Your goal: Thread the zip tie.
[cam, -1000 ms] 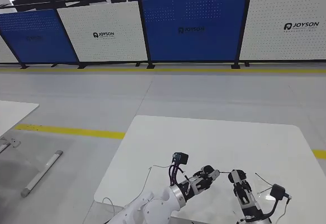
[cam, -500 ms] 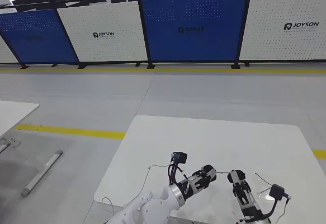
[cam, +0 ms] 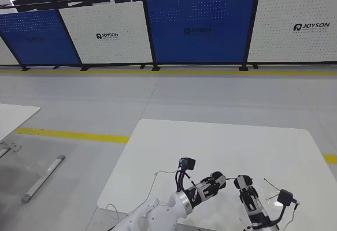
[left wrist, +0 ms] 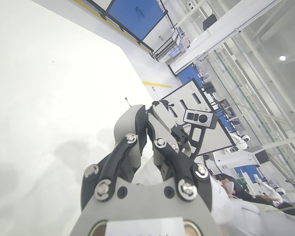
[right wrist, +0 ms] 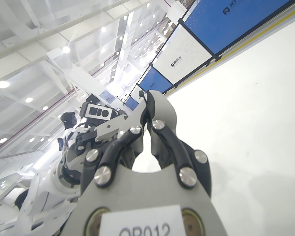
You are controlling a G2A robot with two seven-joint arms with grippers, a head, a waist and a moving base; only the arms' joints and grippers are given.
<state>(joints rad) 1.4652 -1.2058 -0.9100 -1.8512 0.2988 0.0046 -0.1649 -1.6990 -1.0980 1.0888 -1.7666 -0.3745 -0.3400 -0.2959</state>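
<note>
Now, near the table's [cam: 214, 138] front edge, the left gripper [cam: 219, 177] is pinched tight on the zip tie [cam: 230, 178], which bridges the short gap to the right gripper [cam: 241, 181], likewise clamped on it; a loose black strand [cam: 272, 186] lies beyond.

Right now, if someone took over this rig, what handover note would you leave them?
Left claw: shut. Right claw: shut. Both hover tip to tip over the near edge of the table, with a thin black zip tie spanning between them. Done: zip tie apparently held at both ends. To do: thread the tail through the head; no closed loop visible.
</note>
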